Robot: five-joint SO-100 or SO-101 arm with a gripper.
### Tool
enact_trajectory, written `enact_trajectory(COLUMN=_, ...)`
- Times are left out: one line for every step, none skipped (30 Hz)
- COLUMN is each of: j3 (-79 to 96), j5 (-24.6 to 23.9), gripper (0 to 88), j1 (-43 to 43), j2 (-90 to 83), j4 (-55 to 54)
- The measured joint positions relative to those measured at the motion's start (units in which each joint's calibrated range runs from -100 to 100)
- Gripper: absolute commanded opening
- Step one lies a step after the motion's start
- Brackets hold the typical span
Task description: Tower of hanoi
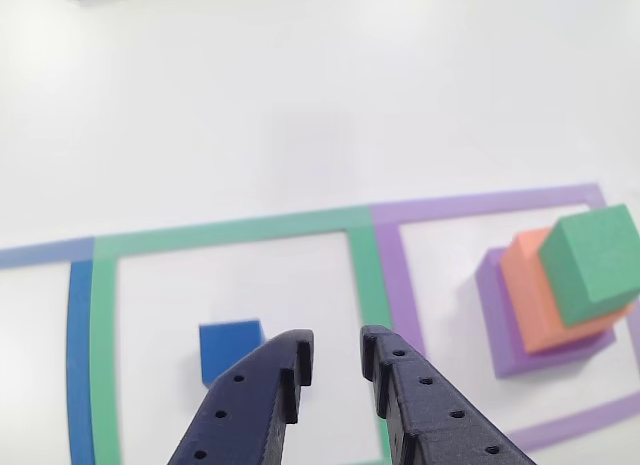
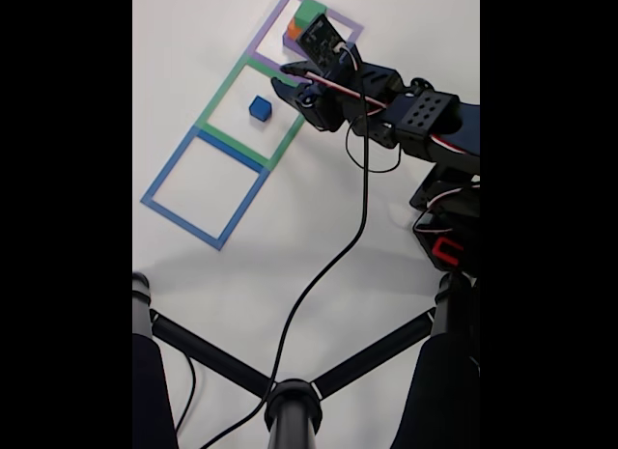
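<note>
Jaws part-open, empty, hiding blue cube's [image 1: 229, 347] lower corner; stack [image 1: 560, 295] cropped right.

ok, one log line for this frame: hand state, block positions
hand: open, empty, above green taped square | small blue foam cube: inside green square | green foam cube on orange block on purple slab: purple taped square
</note>
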Motion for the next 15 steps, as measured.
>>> enact_trajectory(j3=-2.6, j5=0.0, gripper=0.1, j1=0.5, j2=-2.5, j4=6.7)
enact_trajectory(j3=-5.5, j5=0.0, gripper=0.1, j1=1.0, j2=-4.3, j4=13.0)
enact_trajectory(j3=-8.5, j5=0.0, gripper=0.1, j1=1.5, j2=-5.7, j4=19.1)
enact_trajectory(j3=-12.1, j5=0.0, gripper=0.1, j1=2.1, j2=-6.6, j4=25.0)
enact_trajectory(j3=-16.2, j5=0.0, gripper=0.1, j1=2.9, j2=-7.1, j4=30.9)
enact_trajectory(j3=-20.2, j5=-0.2, gripper=0.1, j1=3.4, j2=-7.3, j4=36.4)
enact_trajectory(j3=-24.6, j5=-1.0, gripper=0.1, j1=4.3, j2=-7.3, j4=42.1)
enact_trajectory(j3=-29.1, j5=-1.6, gripper=0.1, j1=5.2, j2=-7.3, j4=46.9)
enact_trajectory(j3=-33.7, j5=-1.6, gripper=0.1, j1=6.1, j2=-7.0, j4=51.8)
enact_trajectory(j3=-38.3, j5=-1.6, gripper=0.1, j1=7.0, j2=-6.7, j4=56.4)
enact_trajectory(j3=-42.6, j5=-1.6, gripper=0.1, j1=8.0, j2=-6.2, j4=61.0)
enact_trajectory(j3=-46.8, j5=-1.8, gripper=0.1, j1=9.0, j2=-5.5, j4=64.6)
enact_trajectory(j3=-51.1, j5=-2.4, gripper=0.1, j1=10.1, j2=-4.9, j4=68.1)
enact_trajectory(j3=-54.6, j5=-2.8, gripper=0.1, j1=10.9, j2=-4.3, j4=70.4)
enact_trajectory(j3=-57.8, j5=-3.2, gripper=0.1, j1=11.5, j2=-3.8, j4=72.6)
